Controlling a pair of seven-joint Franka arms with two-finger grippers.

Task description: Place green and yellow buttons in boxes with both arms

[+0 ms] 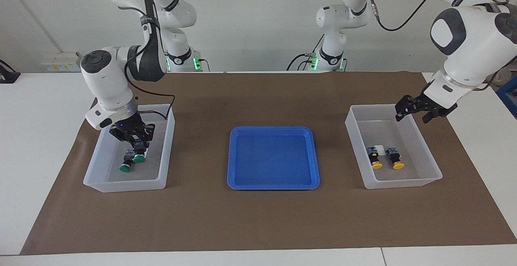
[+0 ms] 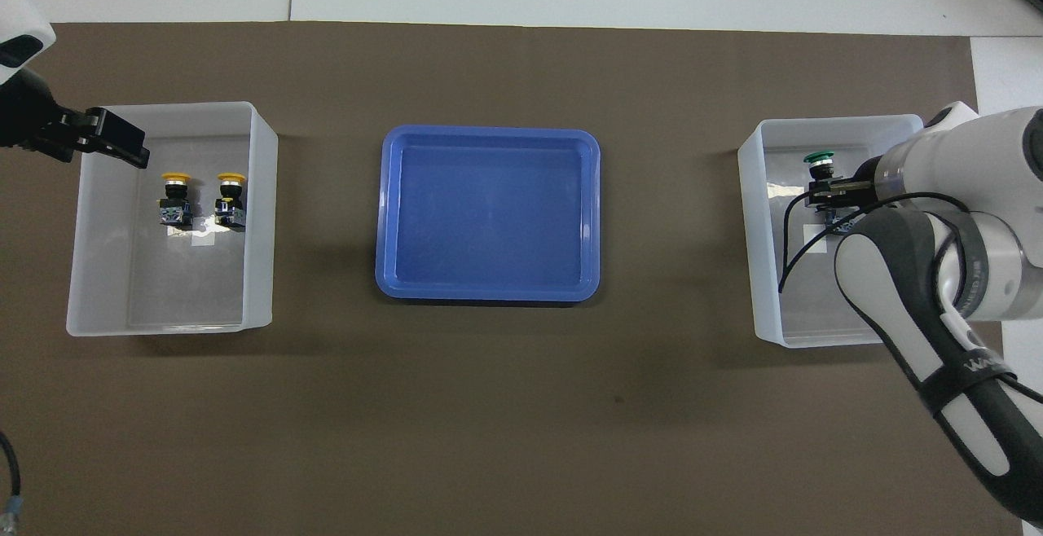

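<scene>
Two pincers over boxes on brown mat: right grasping green button, left released.

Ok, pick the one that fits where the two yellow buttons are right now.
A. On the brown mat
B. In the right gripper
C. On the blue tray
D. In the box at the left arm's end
D: both yellow buttons lie side by side inside the box at the left arm's end of the table, below the raised left gripper.
</scene>
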